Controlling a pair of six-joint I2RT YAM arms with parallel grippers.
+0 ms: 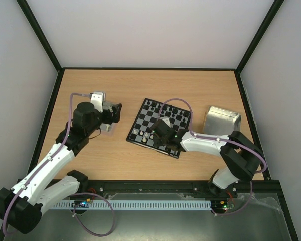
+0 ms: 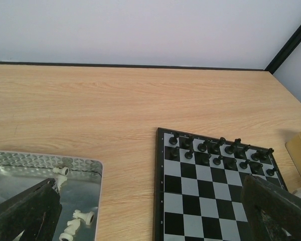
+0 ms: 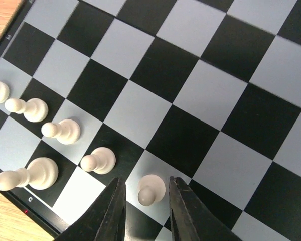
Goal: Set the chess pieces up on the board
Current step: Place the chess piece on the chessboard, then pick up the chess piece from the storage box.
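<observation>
The board [image 1: 148, 123] lies mid-table. Black pieces [image 2: 215, 150] stand in its two far rows in the left wrist view. Cream-white pawns [image 3: 62, 131] stand in a row near the board's edge, with a taller white piece [image 3: 32, 174] behind them. My right gripper [image 3: 146, 195] is low over the board [image 3: 200, 95], jaws slightly apart on either side of a standing white pawn [image 3: 151, 190], with a gap on both sides. My left gripper [image 2: 150, 216] is wide open and empty, between a metal tray [image 2: 85, 168] and the board [image 2: 210, 201].
The left tray [image 1: 97, 96] holds a few loose white pieces [image 2: 80, 217] lying on their sides. A second metal tray [image 1: 221, 120] stands right of the board. Black-framed walls enclose the table on three sides.
</observation>
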